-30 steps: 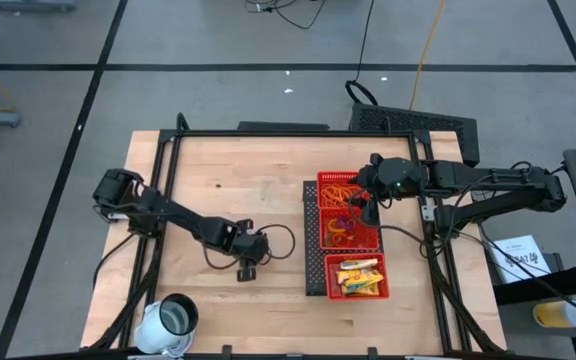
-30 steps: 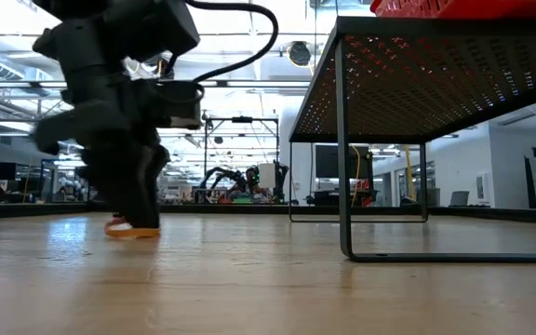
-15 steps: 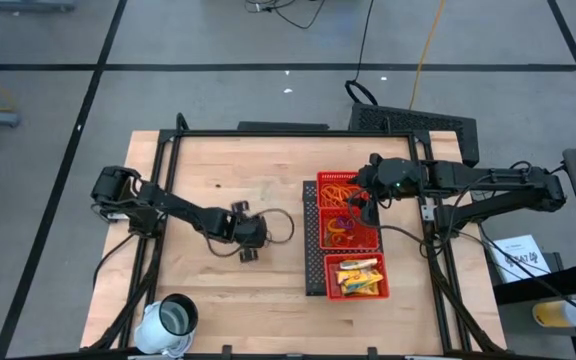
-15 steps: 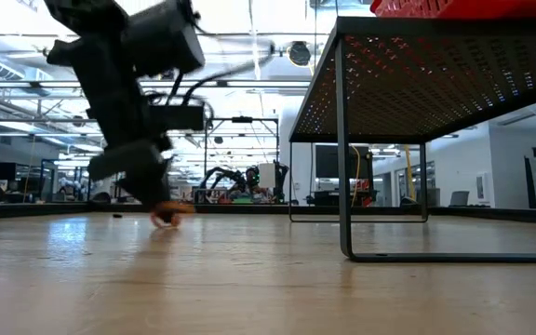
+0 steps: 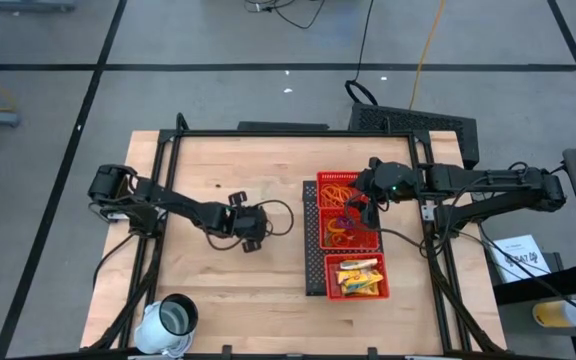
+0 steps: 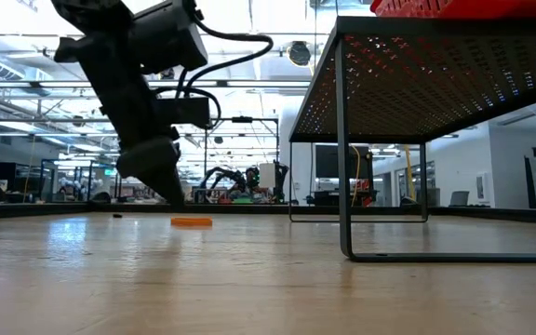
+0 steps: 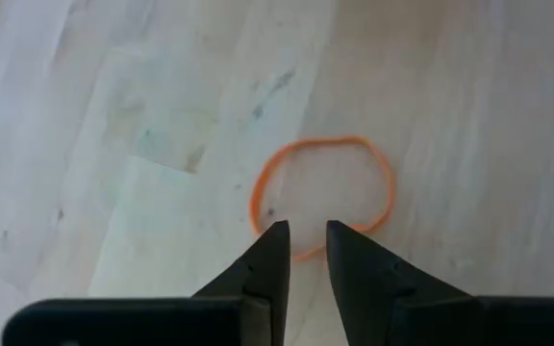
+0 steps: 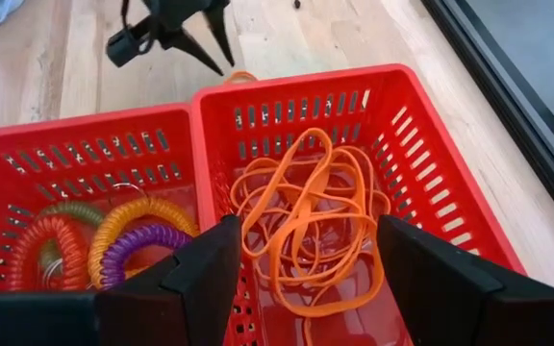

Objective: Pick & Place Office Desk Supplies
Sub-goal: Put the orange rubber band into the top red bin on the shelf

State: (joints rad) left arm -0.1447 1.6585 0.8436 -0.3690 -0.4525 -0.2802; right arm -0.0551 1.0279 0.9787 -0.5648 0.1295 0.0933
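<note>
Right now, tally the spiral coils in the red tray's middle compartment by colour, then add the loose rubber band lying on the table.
Red spiral coil: 1
Green spiral coil: 1
Orange spiral coil: 1
Purple spiral coil: 1
Loose orange rubber band: 1
Total: 5

You have an orange rubber band (image 7: 321, 195) on the pale wood-grain counter (image 5: 228, 170), a red mesh tray (image 8: 287, 106) holding orange bands (image 8: 301, 221), red, yellow and purple coils (image 8: 94, 245), and a white cup (image 5: 168, 322).
</note>
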